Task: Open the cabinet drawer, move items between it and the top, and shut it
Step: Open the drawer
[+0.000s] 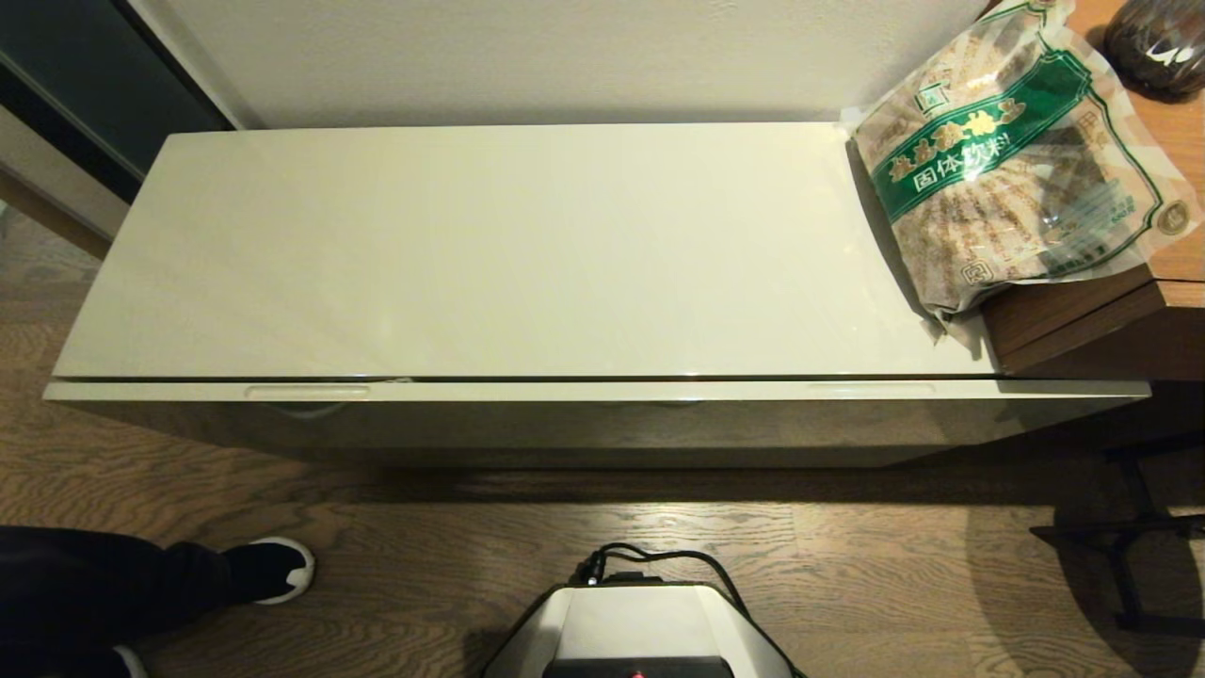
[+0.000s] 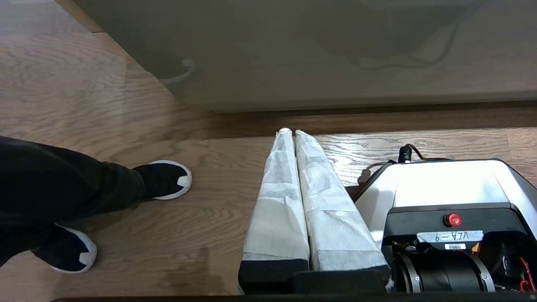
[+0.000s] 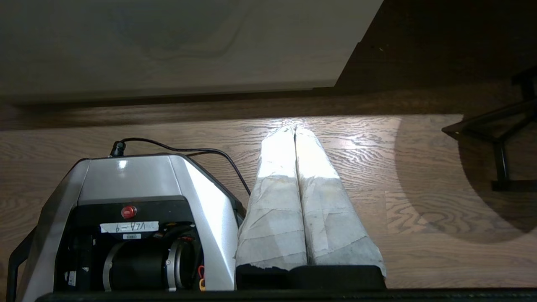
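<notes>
The low cabinet's glossy cream top (image 1: 508,245) lies bare across the head view. Below its front edge the drawer (image 1: 602,391) is closed, with slim handle slots at its left (image 1: 307,392) and right (image 1: 871,387). The clear food bag (image 1: 1021,155) with a green band and brown contents rests at the far right, partly on the top, partly on the brown desk. The denim garment is out of view. My left gripper (image 2: 292,131) hangs shut over the floor beside my base. My right gripper (image 3: 293,128) hangs shut over the floor on the base's other side. Neither arm shows in the head view.
A person's leg and black-and-white shoe (image 1: 268,568) stand on the wood floor at the front left. The brown wood-grain desk (image 1: 1083,325) abuts the cabinet's right end, with a dark round object (image 1: 1160,42) on it. A black frame (image 1: 1130,546) stands at the right. My base (image 1: 640,631) is centred.
</notes>
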`<state>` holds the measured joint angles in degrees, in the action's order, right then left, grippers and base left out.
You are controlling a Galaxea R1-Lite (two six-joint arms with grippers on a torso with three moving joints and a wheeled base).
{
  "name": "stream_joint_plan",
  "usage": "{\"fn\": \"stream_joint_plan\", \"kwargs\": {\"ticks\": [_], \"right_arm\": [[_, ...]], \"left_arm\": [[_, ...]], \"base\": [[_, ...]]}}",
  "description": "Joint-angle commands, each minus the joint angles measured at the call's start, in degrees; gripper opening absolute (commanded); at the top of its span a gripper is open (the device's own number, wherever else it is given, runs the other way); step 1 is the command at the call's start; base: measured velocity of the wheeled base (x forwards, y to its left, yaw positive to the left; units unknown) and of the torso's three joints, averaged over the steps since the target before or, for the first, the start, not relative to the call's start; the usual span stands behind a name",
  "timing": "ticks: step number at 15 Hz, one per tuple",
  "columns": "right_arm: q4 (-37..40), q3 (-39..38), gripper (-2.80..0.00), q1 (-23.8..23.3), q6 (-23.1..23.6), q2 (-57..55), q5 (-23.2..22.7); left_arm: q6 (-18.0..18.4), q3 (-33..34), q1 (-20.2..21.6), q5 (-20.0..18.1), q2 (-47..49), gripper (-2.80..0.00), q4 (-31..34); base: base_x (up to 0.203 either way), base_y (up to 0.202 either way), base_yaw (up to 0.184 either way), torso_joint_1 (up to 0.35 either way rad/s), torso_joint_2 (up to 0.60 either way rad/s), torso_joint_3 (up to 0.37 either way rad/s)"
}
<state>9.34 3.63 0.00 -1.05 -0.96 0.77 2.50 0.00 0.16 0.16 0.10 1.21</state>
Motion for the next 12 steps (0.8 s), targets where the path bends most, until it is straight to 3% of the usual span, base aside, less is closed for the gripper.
{"fn": "stream_joint_plan", "kwargs": {"ticks": [1,10,12], "right_arm": [[0.07,0.06,-2.8,0.0,-0.01,-0.09,0.02],[0.07,0.05,-2.8,0.0,-0.01,-0.09,0.02],[0.07,0.0,-2.8,0.0,-0.01,-0.09,0.02]], "left_arm": [[0.19,0.0,0.02,-0.07,-0.08,-2.8,0.03],[1.02,-1.17,0.02,-0.43,-0.1,-2.8,0.21],[1.01,-5.51,0.02,-1.13,0.06,-2.8,3.63]], "base": [[0.0,0.0,0.0,0.0,0.0,0.0],[0.0,0.0,0.0,0.0,0.0,0.0],[0.0,0.0,0.0,0.0,0.0,0.0]]}}
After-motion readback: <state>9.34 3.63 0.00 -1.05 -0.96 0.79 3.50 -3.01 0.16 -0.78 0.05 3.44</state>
